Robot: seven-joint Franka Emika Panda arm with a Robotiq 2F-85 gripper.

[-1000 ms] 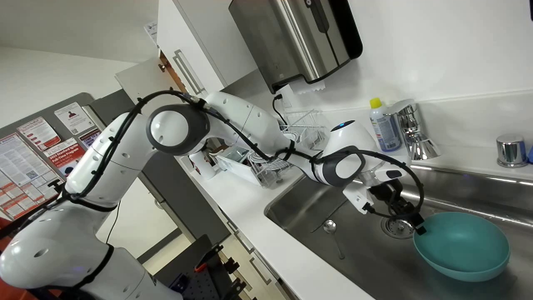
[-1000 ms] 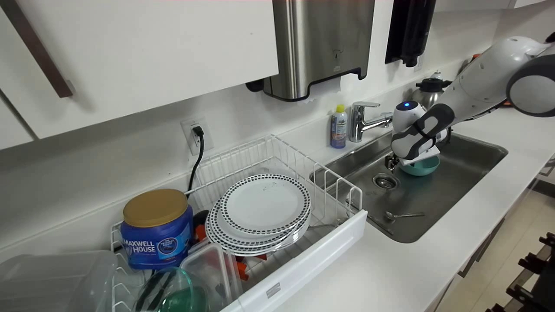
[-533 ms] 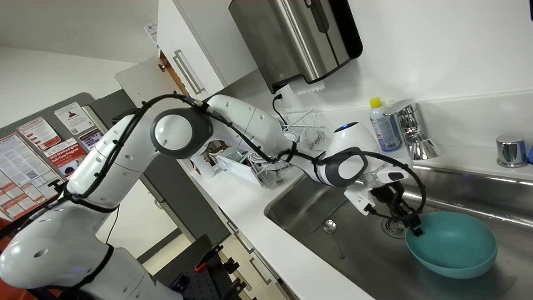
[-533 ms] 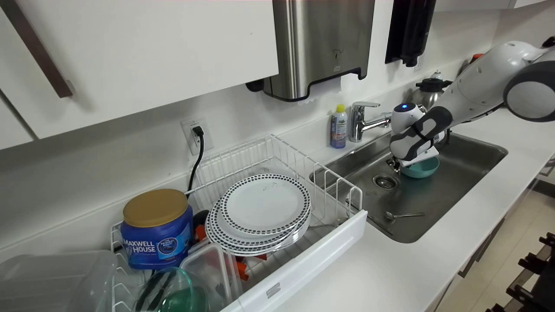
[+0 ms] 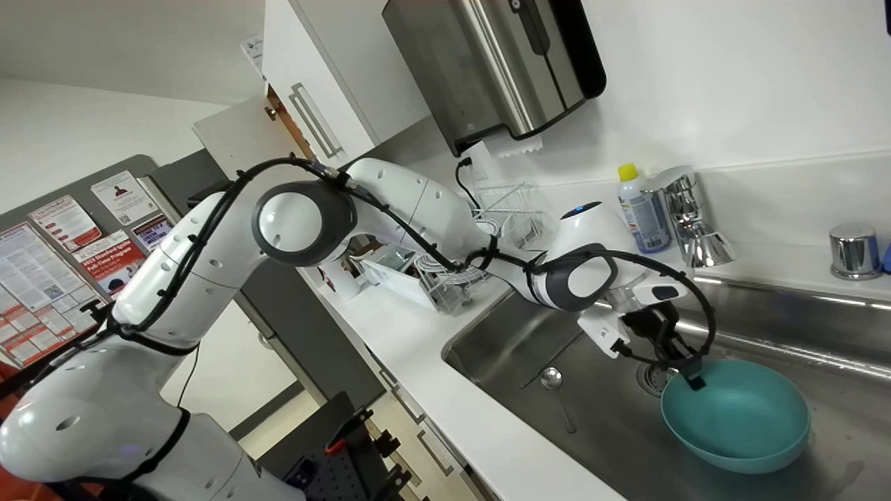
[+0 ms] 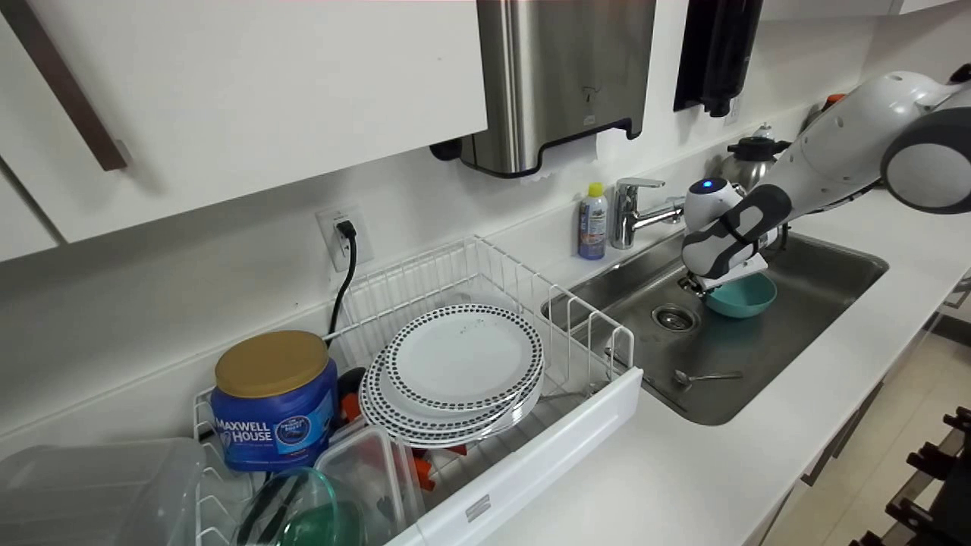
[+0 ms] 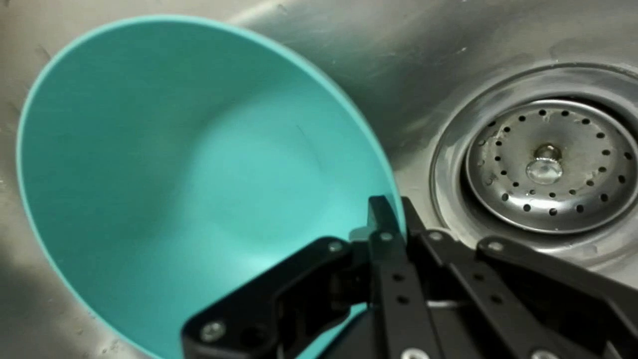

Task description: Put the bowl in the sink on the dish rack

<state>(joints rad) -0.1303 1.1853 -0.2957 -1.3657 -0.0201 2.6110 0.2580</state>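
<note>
The teal bowl [image 7: 149, 149] rests in the steel sink [image 5: 626, 445], beside the drain [image 7: 548, 169], and shows in both exterior views. My gripper [image 7: 398, 212] is shut on its rim: a black finger [image 7: 383, 212] lies inside the wall, its partner just outside. In an exterior view the gripper [image 5: 696, 381] reaches the bowl's [image 5: 741, 417] near-drain edge from above; whether the base is off the sink floor I cannot tell. The white wire dish rack [image 6: 531, 470] stands on the counter left of the sink, holding stacked plates [image 6: 463, 356].
A chrome faucet [image 6: 641, 216] and a yellow-capped spray can [image 6: 593, 224] stand along the sink's back edge. A spoon [image 6: 705, 377] lies in the sink. A blue coffee tub [image 6: 277, 425] and clear containers crowd the rack's near end. A towel dispenser [image 6: 561, 83] hangs above.
The fingers have closed on the rim. Meanwhile the bowl has shifted left in an exterior view, toward the drain side, and the arm has moved only slightly.
</note>
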